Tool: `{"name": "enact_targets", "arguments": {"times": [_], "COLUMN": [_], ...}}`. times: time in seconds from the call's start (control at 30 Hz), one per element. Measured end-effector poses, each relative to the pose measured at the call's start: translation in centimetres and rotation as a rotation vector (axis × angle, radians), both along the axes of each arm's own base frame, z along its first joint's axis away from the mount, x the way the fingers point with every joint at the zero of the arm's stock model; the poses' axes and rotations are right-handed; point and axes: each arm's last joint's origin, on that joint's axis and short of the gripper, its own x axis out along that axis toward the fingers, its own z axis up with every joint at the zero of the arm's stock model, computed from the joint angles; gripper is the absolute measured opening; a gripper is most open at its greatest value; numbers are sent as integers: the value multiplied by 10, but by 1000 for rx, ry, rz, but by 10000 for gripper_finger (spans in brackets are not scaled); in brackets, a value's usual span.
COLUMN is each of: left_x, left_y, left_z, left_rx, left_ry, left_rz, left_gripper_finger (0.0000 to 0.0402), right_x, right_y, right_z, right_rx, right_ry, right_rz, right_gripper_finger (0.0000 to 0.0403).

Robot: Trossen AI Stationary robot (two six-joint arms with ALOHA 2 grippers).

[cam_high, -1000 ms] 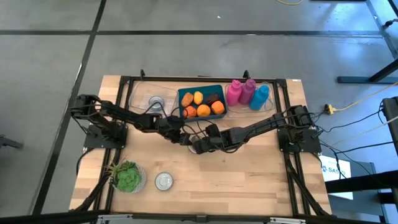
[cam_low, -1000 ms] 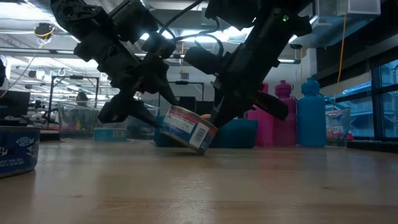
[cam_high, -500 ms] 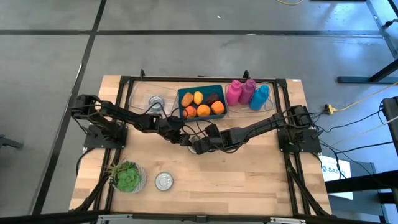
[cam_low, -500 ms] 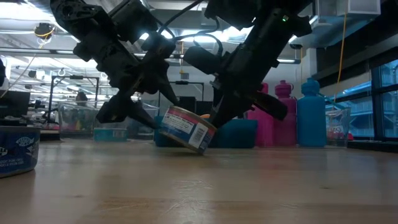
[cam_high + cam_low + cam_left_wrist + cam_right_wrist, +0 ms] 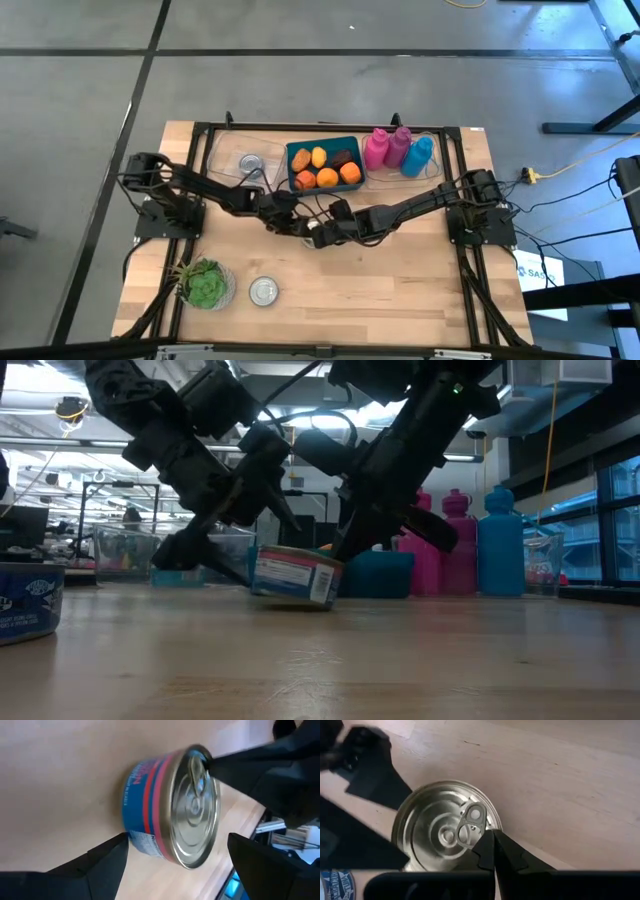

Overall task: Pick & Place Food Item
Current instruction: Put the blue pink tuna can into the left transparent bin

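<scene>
I have both arms meeting at the middle of the bench (image 5: 400, 280) in the high view. The can (image 5: 294, 575) sits there, a blue-and-red labelled tin with a silver pull-tab lid, nearly flat on the wood in the low view, just in front of the teal tray (image 5: 325, 165).

The left gripper (image 5: 300, 226) reaches in from the left of the frame. In my left wrist view its fingers (image 5: 107, 862) stand spread on either side of the can (image 5: 172, 812), clear of its wall, so they are released.

The right gripper (image 5: 318, 237) comes in from the right. In my right wrist view its fingers (image 5: 492, 851) are pressed together into one narrow point, clenched, with the tip resting at the pull tab (image 5: 470, 826) on the lid.

In the tray I see oranges and other food pieces. Two pink bottles (image 5: 386, 147) and a blue bottle (image 5: 417, 155) stand to its right. A second can (image 5: 263, 291) and a small green plant (image 5: 204, 283) sit at the lower left of the bench, and another can (image 5: 250, 163) lies left of the tray.
</scene>
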Motion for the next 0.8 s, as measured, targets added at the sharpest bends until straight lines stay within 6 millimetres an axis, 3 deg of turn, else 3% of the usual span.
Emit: {"name": "enact_targets", "arguments": {"times": [0.27, 0.8], "left_x": [5, 9], "left_y": [-4, -4], "left_z": [-10, -5], "left_rx": [-36, -2], "left_ry": [9, -57], "left_rz": [-1, 56], "left_gripper_finger": [334, 322], "right_x": [0, 1], "right_y": [-1, 1], "right_z": [-2, -7], "right_rx": [-4, 16], "right_ry": [14, 19], "right_rz": [-2, 12], "right_gripper_finger": [0, 0]}}
